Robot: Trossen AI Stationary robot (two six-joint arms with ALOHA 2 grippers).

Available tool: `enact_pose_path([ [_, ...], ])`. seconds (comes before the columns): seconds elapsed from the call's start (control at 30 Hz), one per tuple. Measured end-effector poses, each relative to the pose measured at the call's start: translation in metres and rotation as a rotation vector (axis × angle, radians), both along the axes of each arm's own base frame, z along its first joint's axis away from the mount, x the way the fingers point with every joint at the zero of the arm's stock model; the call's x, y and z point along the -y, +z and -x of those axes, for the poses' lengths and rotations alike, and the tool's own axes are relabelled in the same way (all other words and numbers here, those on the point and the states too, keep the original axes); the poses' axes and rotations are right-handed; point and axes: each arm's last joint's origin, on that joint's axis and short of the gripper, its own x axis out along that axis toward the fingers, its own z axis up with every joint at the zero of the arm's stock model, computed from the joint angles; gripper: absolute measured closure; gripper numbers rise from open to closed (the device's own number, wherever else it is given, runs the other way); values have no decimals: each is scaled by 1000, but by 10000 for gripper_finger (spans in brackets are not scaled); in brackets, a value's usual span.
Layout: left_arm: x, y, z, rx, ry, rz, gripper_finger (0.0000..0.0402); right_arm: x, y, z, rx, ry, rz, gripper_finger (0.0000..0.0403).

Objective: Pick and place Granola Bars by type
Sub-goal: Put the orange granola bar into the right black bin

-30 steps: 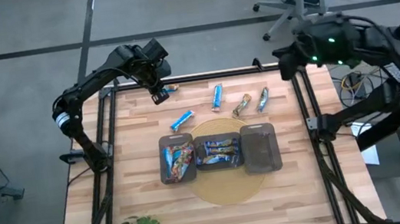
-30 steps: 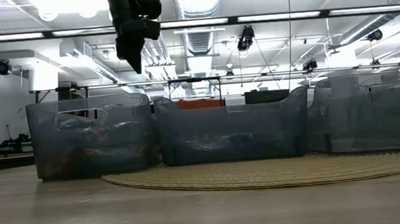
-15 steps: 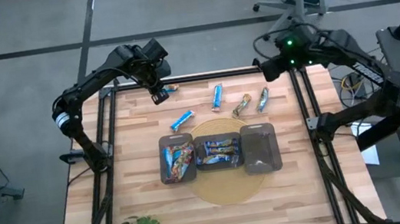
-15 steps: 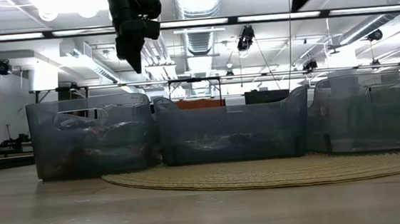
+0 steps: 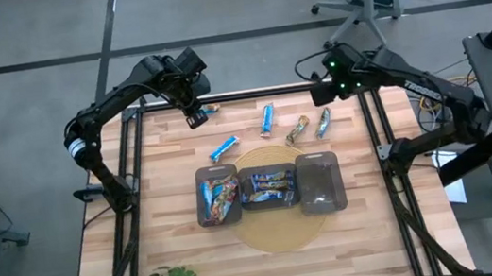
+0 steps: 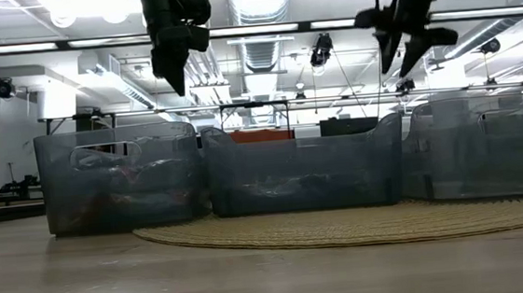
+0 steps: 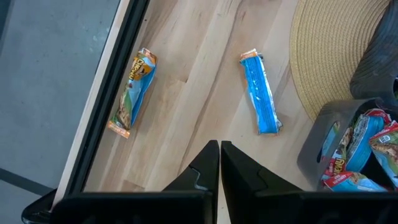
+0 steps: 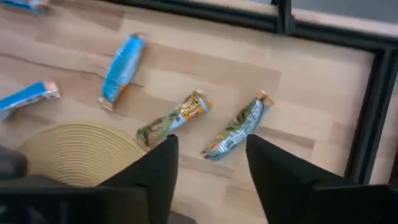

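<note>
A: From the high view, the left gripper [image 5: 196,118] hangs over the far left edge of the table [image 5: 167,186], with an orange-and-green bar [image 5: 212,109] just beside it.

B: And the right gripper [image 5: 321,93] sits above the far right corner. Two blue bars [image 5: 267,118] lie out on the wood, one of them nearer the trays [image 5: 223,147], plus two mixed-colour bars [image 5: 297,130] side by side, the outer one [image 5: 323,122] closest to the right gripper.

A: Three trays in a row on the round mat [image 5: 277,229]: the left tray [image 5: 219,197] has mixed wrappers, the middle tray [image 5: 269,187] has blue ones, the right tray [image 5: 321,183] looks bare.

B: Low view now: the left gripper [image 6: 175,74] is up high with fingers pressed together, the right gripper [image 6: 402,56] is also high, fingers clearly apart, holding nothing.

A: Left wrist view: fingers together at the tips [image 7: 219,149], nothing between them. The orange-and-green bar [image 7: 132,92] lies along the table's edge rail, a blue bar [image 7: 261,101] lies next to the mat [image 7: 323,56].

B: Right wrist view: fingers [image 8: 158,171] spread wide over the two mixed bars [image 8: 174,118], the other one [image 8: 238,127] just beside it, a blue bar [image 8: 121,70] farther off.
</note>
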Motion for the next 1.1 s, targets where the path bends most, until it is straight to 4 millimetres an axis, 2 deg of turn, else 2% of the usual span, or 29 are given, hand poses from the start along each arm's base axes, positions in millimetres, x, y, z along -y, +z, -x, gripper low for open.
enact_pose_path([
  [0.23, 2, 4, 2, 48, 12, 19, 402, 11, -34, -4, -78, -29, -69, 184],
  [0.6, 20, 50, 26, 313, 16, -84, 402, 18, -65, -2, -151, -48, -119, 176],
  [0.77, 36, 65, 40, 532, -68, -43, 402, 24, -75, 5, -157, -87, -133, 177],
  [0.9, 52, 63, 55, 657, -151, 4, 402, 26, -79, 9, -166, -103, -146, 177],
  [1.1, 74, 43, 80, 730, -203, 59, 402, 27, -89, 10, -143, -114, -151, 177],
])
